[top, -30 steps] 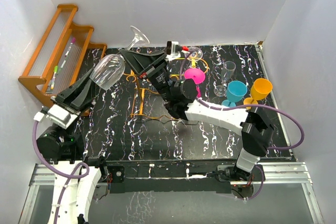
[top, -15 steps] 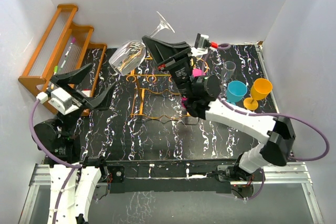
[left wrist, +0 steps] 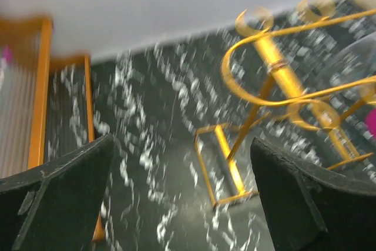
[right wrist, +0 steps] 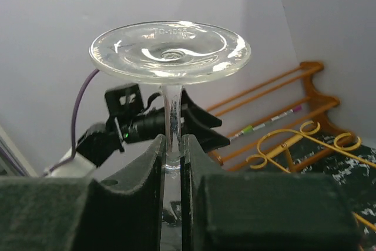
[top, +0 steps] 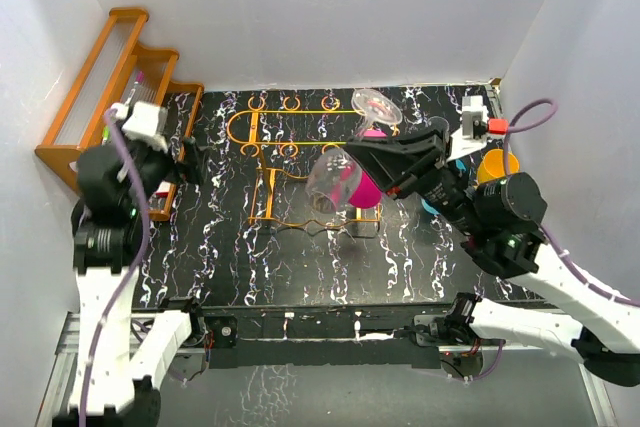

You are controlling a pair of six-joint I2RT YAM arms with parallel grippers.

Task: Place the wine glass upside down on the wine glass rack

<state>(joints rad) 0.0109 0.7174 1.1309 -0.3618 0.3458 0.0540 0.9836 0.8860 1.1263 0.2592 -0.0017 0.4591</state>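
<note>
The clear wine glass (top: 332, 179) hangs in the air over the right part of the orange-gold wire wine glass rack (top: 262, 137). My right gripper (top: 362, 145) is shut on its stem. In the right wrist view the stem (right wrist: 171, 116) is pinched between the right gripper (right wrist: 172, 145) fingers, with the round foot (right wrist: 170, 48) uppermost. My left gripper (top: 185, 169) is at the left, beside the rack's left end, open and holding nothing. In the left wrist view the left gripper (left wrist: 182, 145) frames bare tabletop, with the rack (left wrist: 276, 80) to its right.
A brown wooden stepped rack (top: 110, 97) leans at the back left. A pink glass (top: 365, 189) hangs upside down behind the clear bowl, and an orange glass (top: 497, 164) shows at the right behind my right arm. The black marbled table (top: 300, 267) is walled in white.
My left gripper opened, let go of the bowl and moved down. My right gripper swung the glass right and nearer, over the rack.
</note>
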